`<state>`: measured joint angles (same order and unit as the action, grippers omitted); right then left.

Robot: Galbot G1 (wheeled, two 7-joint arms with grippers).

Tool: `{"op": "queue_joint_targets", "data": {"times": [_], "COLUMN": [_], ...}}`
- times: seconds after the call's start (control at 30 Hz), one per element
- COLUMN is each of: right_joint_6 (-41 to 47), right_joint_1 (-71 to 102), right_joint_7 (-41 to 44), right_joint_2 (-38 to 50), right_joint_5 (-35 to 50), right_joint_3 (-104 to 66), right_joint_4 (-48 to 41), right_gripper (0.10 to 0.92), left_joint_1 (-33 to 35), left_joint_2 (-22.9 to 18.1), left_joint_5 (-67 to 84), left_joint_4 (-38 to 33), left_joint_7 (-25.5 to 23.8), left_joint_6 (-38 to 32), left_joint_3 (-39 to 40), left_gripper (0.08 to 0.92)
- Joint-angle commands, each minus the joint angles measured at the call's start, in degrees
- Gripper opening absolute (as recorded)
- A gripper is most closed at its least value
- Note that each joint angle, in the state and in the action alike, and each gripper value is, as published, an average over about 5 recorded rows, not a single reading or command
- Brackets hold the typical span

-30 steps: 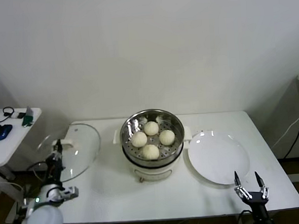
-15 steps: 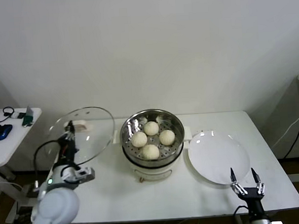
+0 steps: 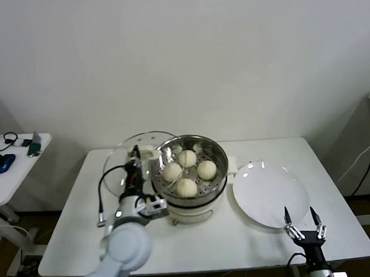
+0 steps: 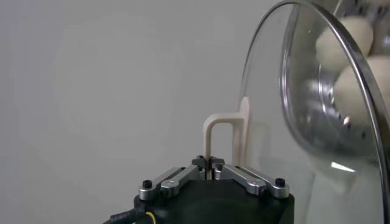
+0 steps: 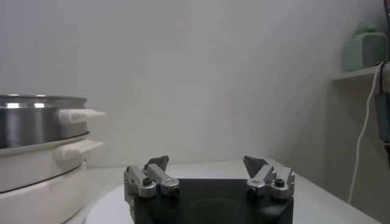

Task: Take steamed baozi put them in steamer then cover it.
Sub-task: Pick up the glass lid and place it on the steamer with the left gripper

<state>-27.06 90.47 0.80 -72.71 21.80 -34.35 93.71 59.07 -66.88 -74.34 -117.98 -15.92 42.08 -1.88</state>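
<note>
Glass is what my left claw [image 4: 211, 163] has hold of: its fingers are clenched on the flat white handle of the cover [image 3: 131, 159], which I carry about level, just beside the steamer [image 3: 188, 171] on its left flank. I hold it by the handle because that is the only part a narrow pinch can take; the dome itself is too wide and too slick. My wrist comes in from the side, and the cover will need carrying over and lowering before the metal rim can sit flat on the basket.

All four steamed baozi [image 3: 186, 171] lie in the steel basket, close together on the perforated bottom, well below the basket's edge as far as I can judge, so the cover should clear them. That part of the job looks done; only the covering is left.

My right claw [image 3: 301, 227] waits released, fingers spread, low at the near edge of the worktop [image 3: 341, 229], just in front of the bare white plate [image 3: 270, 195]. Parked there it stays clear of the cover's path.
</note>
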Motion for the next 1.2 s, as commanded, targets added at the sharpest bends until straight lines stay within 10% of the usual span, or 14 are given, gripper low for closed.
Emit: {"op": "queue_joint_targets", "data": {"times": [0.03,0.57,1.2], "right_joint_6": [-0.1,0.7,0.3], "right_joint_1": [-0.4,-0.1,-0.2], "right_joint_7": [-0.2,0.3,0.1], "right_joint_2": [0.0,0.3,1.1], "right_joint_5": [-0.3,-0.4,0.6], "right_joint_3": [-0.2,0.0,-0.5], "right_joint_4": [-0.4,-0.4,-0.2], "right_gripper": [0.823,0.823,0.823], "left_joint_1": [-7.7,-6.9,-4.8], "left_joint_2": [-13.5,-24.3,-24.5], "left_joint_5": [-9.3,-17.5,-22.3], "left_joint_4": [7.5,17.3,21.0], "left_joint_7": [-3.1,-2.3,-0.2], "left_joint_6": [2.4,1.1,-1.1], "left_joint_3": [11.8,11.7,8.2], "left_gripper": [0.131,0.131,0.131]}}
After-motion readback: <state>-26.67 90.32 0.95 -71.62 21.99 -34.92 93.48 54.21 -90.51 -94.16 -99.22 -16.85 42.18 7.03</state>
